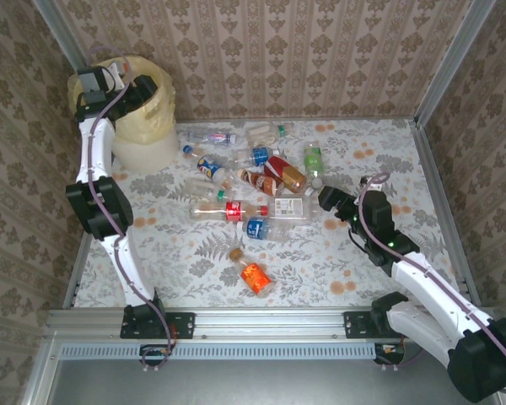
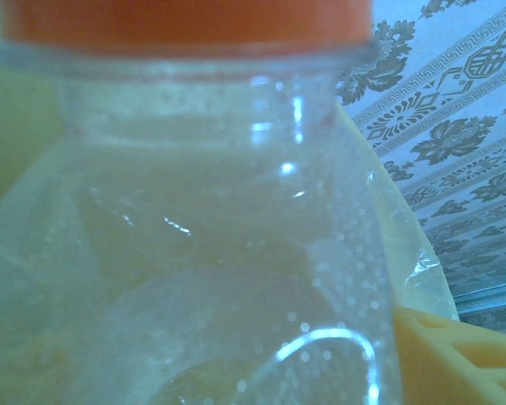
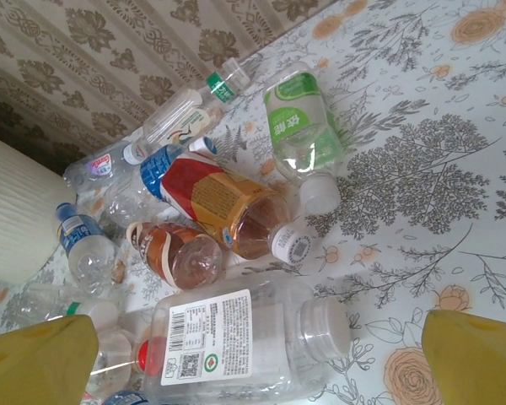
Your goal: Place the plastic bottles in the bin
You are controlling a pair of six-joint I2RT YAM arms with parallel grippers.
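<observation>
Left gripper (image 1: 152, 89) looks clamped on an orange-capped bottle (image 2: 194, 253), hanging over the bin (image 1: 143, 126) in the far-left corner. Step in hand: the drop. Next move, by my reading: part the jaws with the bottle inside the rim. Right gripper (image 1: 325, 200) is spread wide and empty, just short of the white-labelled bottle (image 3: 228, 337). Other bottles (image 1: 253, 181) lie clustered mid-surface (image 3: 422, 194).

Orange-topped clear bottle (image 2: 194, 253), very close and blurred, perhaps between the yellow fingers (image 2: 455, 359).
</observation>
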